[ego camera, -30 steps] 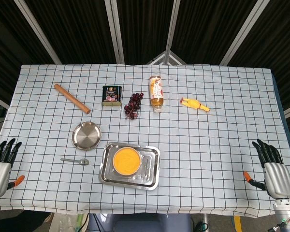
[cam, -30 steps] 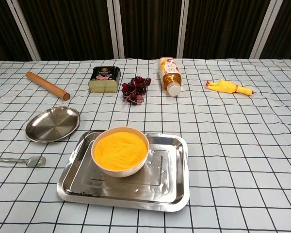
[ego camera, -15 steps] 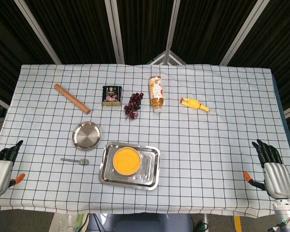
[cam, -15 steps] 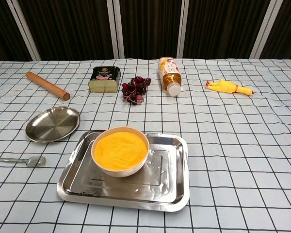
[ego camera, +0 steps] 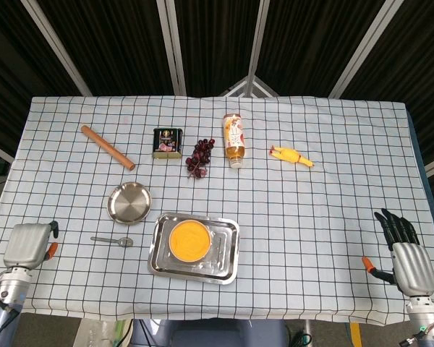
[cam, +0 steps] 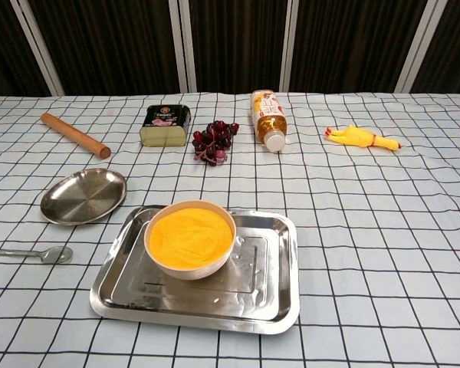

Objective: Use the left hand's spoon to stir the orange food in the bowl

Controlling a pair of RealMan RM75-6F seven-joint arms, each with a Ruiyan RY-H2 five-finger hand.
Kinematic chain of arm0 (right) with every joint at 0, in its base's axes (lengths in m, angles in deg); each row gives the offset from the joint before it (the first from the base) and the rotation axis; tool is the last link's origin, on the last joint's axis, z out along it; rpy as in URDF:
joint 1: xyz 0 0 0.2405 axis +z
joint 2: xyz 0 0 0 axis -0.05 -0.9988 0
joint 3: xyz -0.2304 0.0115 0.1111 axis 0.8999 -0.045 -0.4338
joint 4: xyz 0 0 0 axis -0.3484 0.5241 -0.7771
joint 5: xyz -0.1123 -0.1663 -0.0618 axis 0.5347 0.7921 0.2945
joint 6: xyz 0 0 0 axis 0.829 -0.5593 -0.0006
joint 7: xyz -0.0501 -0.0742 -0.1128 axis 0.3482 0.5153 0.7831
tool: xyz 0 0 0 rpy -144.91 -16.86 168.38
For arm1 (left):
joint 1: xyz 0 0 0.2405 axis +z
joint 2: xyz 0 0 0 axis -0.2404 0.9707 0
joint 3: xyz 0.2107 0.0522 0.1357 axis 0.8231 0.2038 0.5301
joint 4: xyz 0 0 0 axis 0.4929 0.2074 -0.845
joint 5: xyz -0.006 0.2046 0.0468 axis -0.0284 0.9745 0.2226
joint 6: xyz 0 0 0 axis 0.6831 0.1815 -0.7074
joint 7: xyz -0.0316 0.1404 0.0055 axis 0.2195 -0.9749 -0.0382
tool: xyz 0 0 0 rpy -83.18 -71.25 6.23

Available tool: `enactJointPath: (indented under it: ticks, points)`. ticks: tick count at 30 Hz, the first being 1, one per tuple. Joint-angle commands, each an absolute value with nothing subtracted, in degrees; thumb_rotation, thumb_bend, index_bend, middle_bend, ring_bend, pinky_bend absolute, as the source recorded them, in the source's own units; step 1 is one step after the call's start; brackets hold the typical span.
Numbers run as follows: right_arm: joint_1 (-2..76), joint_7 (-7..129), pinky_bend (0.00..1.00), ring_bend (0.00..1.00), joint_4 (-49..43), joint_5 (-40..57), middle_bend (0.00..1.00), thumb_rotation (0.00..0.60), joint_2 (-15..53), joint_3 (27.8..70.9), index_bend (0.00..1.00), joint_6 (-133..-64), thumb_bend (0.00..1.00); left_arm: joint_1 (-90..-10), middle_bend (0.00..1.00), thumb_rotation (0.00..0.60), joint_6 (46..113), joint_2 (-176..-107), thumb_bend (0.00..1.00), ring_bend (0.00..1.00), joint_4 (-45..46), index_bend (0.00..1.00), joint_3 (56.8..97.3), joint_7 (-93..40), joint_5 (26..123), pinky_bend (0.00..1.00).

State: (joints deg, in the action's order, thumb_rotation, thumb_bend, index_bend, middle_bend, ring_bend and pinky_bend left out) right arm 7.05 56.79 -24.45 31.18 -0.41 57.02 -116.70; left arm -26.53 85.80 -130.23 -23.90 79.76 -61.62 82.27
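A white bowl (ego camera: 189, 240) of orange food (cam: 189, 236) stands in the left part of a steel tray (ego camera: 159, 267) near the table's front. A metal spoon (ego camera: 113, 240) lies flat on the cloth to the left of the tray, its scoop end toward the tray, also seen in the chest view (cam: 31, 253). My left hand (ego camera: 29, 244) hangs at the front left table edge, well left of the spoon, holding nothing; only its back, thumb and one bent finger show. My right hand (ego camera: 403, 249) is at the front right edge with fingers spread, empty.
A round steel plate (ego camera: 129, 202) sits just behind the spoon. Along the back lie a wooden rolling pin (ego camera: 107, 147), a dark tin (ego camera: 168, 142), dark grapes (ego camera: 200, 158), a bottle on its side (ego camera: 234, 139) and a yellow rubber chicken (ego camera: 291, 156).
My left hand has closed and moved down, so most of its fingers no longer show. The right hand has barely shifted. The spoon and bowl have not moved.
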Motion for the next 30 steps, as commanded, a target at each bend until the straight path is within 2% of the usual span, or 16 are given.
enactJointPath:
  ticks: [1, 11, 20, 30]
  points:
    - [7.05, 56.8, 0.0, 0.0, -24.46, 31.24, 0.0, 0.6, -0.43, 57.05, 0.0, -116.7, 0.34, -29.69, 1.0, 0.6, 83.86, -133.96, 0.48, 1.0, -23.07, 0.52, 78.28, -66.32, 78.55, 1.0]
    - [6.78, 56.24, 0.0, 0.0, -24.49, 31.3, 0.0, 0.6, -0.69, 57.2, 0.0, -117.0, 0.34, -33.5, 1.0, 0.6, 82.42, -139.98, 0.47, 1.0, -20.9, 0.47, 78.72, -72.87, 73.77, 1.0]
    - [6.56, 55.98, 0.0, 0.0, -24.56, 31.31, 0.0, 0.6, -0.86, 57.28, 0.0, -117.21, 0.34, -35.53, 1.0, 0.6, 82.16, -144.87, 0.47, 1.0, -17.35, 0.48, 79.65, -75.19, 71.05, 1.0]
    - [6.46, 55.87, 0.0, 0.0, -24.51, 31.29, 0.0, 0.6, -0.9, 57.26, 0.0, -117.34, 0.34, -36.57, 1.0, 0.6, 82.93, -146.66, 0.47, 1.0, -17.07, 0.49, 80.84, -75.43, 71.24, 1.0]
